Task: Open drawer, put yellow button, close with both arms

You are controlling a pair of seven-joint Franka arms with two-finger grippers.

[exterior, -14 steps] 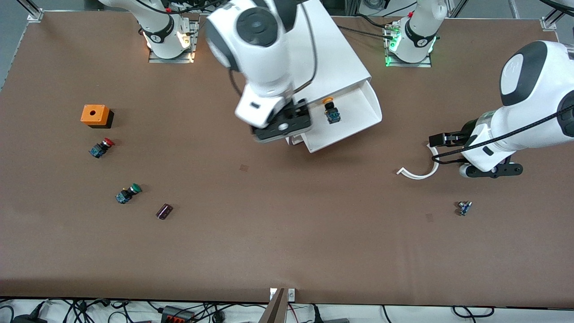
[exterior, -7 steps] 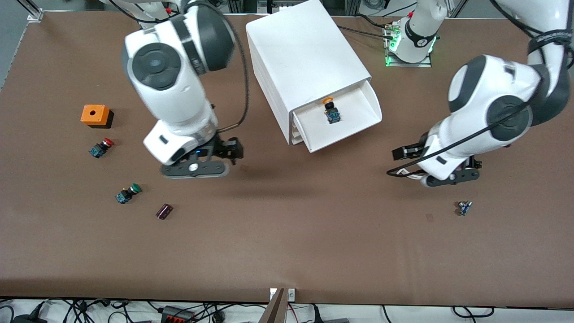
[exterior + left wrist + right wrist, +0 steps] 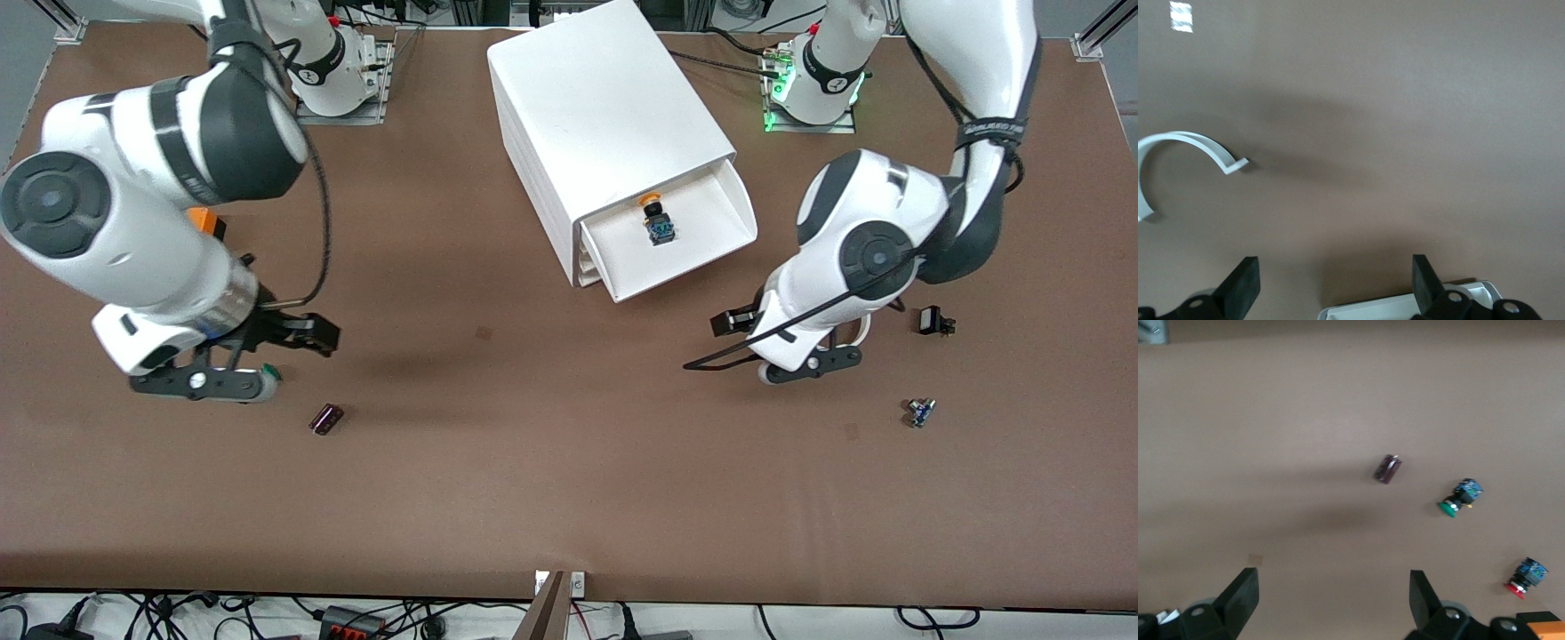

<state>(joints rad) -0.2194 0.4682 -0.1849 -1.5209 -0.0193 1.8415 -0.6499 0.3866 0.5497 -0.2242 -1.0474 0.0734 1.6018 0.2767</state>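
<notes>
Small push button with round yellow-orange cap on black and blue body (image 3: 656, 220): already lying in the pulled-out uppermost shallow white plastic drawer (image 3: 711, 258) of the large white box-shaped cabinet (image 3: 596, 107), close to the cabinet's mouth. Probably light, hard and prone to roll; no further hold needed.

Drawer: thin-walled, light, likely to skew if pushed off-centre. Best pressed flat on the front panel, one gripper toward each end, pushed evenly.

Left gripper (image 3: 1331, 283): spread wide, empty, over the brown bench (image 3: 569, 480) beside the drawer front, near a curved white plastic strip (image 3: 1188, 150).

Right gripper (image 3: 1328, 600): also spread wide and empty, over the green-capped button (image 3: 1457, 500), well apart from the cabinet.
</notes>
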